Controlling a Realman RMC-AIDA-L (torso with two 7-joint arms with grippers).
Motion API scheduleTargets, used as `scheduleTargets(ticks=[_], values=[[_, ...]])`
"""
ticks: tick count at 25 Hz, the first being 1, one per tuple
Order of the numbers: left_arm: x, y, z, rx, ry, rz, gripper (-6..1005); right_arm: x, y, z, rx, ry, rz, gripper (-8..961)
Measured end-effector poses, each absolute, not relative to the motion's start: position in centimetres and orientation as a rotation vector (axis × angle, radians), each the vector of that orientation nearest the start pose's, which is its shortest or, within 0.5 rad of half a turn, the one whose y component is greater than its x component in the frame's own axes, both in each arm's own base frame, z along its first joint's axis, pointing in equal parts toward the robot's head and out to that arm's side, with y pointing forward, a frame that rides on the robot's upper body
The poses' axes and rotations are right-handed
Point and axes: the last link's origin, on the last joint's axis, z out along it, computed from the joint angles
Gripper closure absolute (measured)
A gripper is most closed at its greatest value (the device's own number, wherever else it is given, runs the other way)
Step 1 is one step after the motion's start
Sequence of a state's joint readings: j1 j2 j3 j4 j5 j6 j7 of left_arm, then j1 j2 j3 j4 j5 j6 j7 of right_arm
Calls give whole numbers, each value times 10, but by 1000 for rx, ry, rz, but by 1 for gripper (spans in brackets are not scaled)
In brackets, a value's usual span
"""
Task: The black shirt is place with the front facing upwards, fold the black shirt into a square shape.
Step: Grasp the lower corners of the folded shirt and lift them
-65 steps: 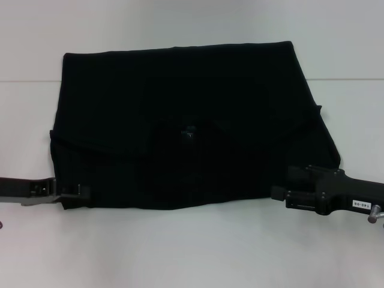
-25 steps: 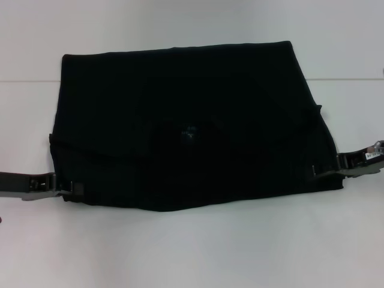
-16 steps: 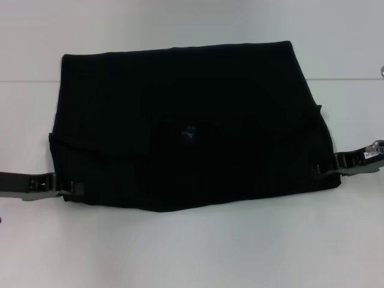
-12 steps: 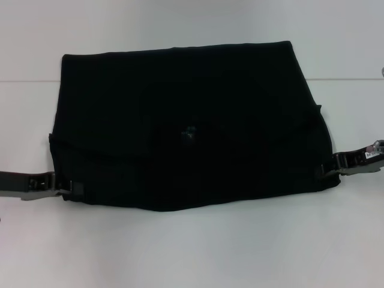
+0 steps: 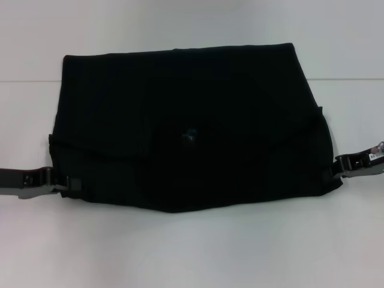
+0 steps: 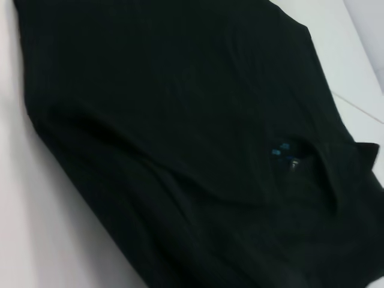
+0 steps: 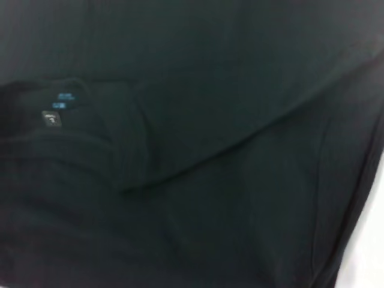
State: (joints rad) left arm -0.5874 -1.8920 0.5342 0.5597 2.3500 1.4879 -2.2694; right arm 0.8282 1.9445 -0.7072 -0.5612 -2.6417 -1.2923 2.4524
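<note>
Large plain black cloth short-sleeved shirt (image 5: 186,120) lying flat on the white worktop (image 5: 192,252), already folded into a broad trapezoid, wider along the near edge than the far one; no lettering visible, small blue neck label (image 5: 188,134) showing near the middle where folded layers overlap. Left end effector (image 5: 71,185) low at the near left corner, touching the cloth edge; right end effector (image 5: 331,171) low at the near right corner, likewise against the edge. Left nearly shut, most likely pinching fabric; right still closing: tips dark against dark cloth. Placement at the two near corners judged consistent with a symmetric hold, so the near edge could be carried over toward the far edge with the hem kept straight. Left wrist view: folded layers and blue neck label (image 6: 279,149) only, no fingers. Right wrist view: same label (image 7: 65,96) beside a curved fold edge. No containers present. Fold judged partway; shape not yet square.
</note>
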Motion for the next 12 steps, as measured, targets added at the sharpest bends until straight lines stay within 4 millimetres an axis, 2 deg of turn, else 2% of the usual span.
scheduleTargets(ticks=[4,7,10,11,12], values=[[-323,335,65,-2285,-1869,-380,959,275,396,37,-2320,1639,-135,896],[-319,324,72,-2373,-1904,-335,959,277,379,46,-2400,1657,-237,896],[-313,304,76,-2506,-1966,-262,959,283,358,50,-2500,1656,-384,896],[-310,297,77,-2557,-1985,-236,959,286,342,49,-2594,1641,-490,896],[-309,290,77,-2602,-2003,-212,959,286,342,49,-2594,1641,-490,896]])
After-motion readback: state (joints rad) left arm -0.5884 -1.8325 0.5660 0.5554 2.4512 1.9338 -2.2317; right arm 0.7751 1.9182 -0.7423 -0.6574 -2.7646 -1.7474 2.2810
